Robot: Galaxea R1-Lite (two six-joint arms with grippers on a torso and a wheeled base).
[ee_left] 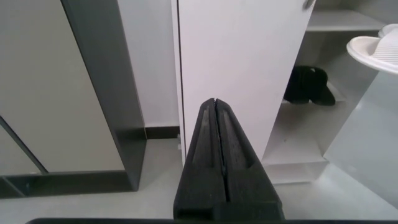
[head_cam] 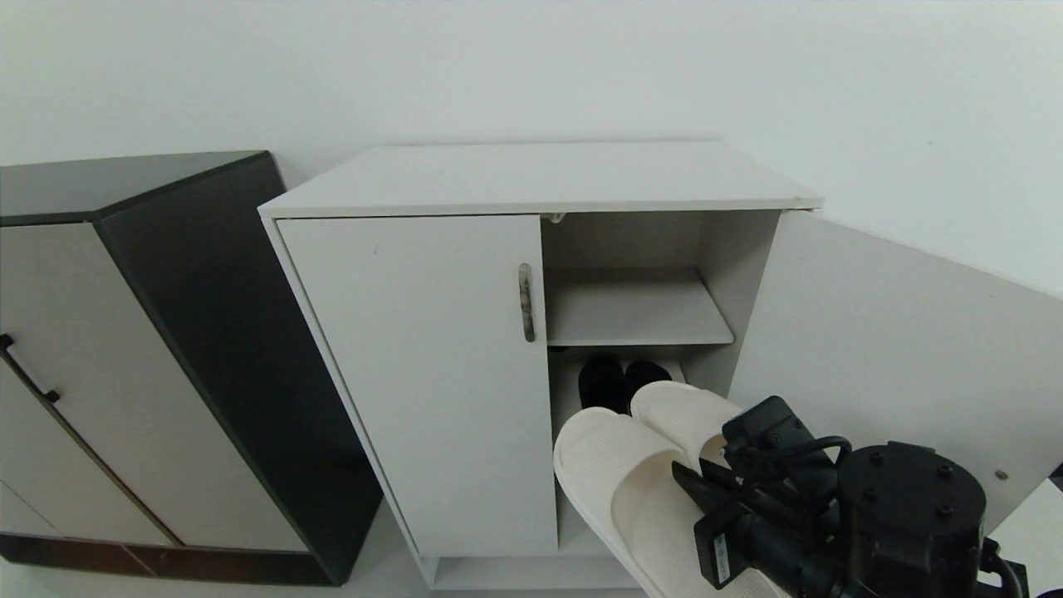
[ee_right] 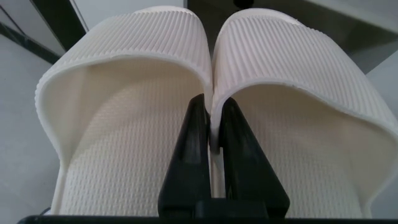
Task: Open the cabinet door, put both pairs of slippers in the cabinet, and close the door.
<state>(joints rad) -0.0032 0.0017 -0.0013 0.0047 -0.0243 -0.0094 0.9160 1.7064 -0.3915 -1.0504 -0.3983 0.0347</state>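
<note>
So the tall white laminate cabinet is half open. Its left door is shut, with a slim metal bar handle on its inner edge. The right door is swung wide out to 3 o'clock.

Inside, there's a bare white shelf up top. Under it, a pair of black slippers sits side by side on the lower level, toward the back.

The pair of cream ribbed foam slippers isn't in yet. It's up in the air in front of the open half, at about 6 o'clock from the black pair, toes pointing into the cabinet.

The right gripper has them pinched together. Its two black fingers are nearly closed, squeezing the inner side walls of both slippers between them, one finger inside each slipper. Pretty solid-looking hold from the wrist view.

The left gripper has its fingers pressed fully together with nothing between them. It hangs in front of the closed left door, apart from it. From its camera the black pair is off at roughly 2 o'clock.

At 9 o'clock from the white cabinet stands a dark-sided cabinet with a beige front. Both are against a plain white wall.
</note>
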